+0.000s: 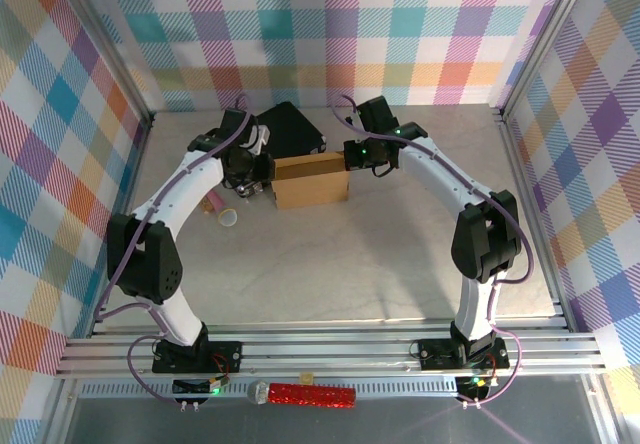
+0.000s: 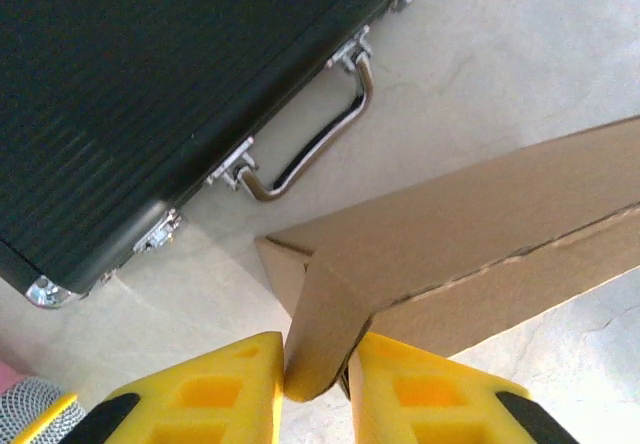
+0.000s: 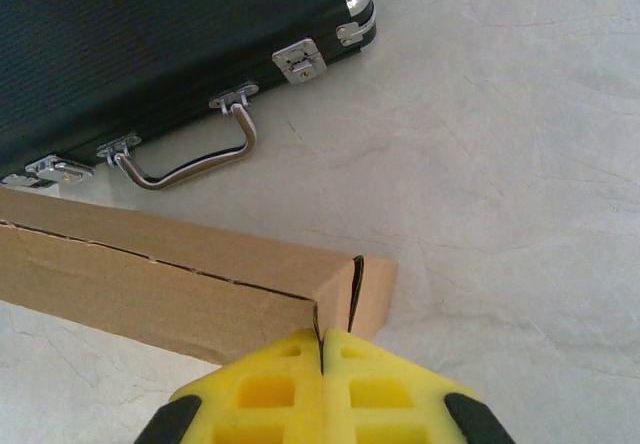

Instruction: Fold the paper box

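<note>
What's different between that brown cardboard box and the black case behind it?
The paper box is plain brown cardboard; the black case is dark and ribbed. The case has a metal handle and latches; the box has only creases and flaps. The box is pinched at one end by the right gripper, with the left gripper still closing on the other; the case lies untouched. Both are rectangular and sit close together on the table.

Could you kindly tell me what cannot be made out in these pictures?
Top view: the arms cover both ends of the paper box, hiding the fingers.
Right wrist view: the right fingers hide whether cardboard lies between them.
Left wrist view: the frame corner cuts off a grey mesh object.
</note>
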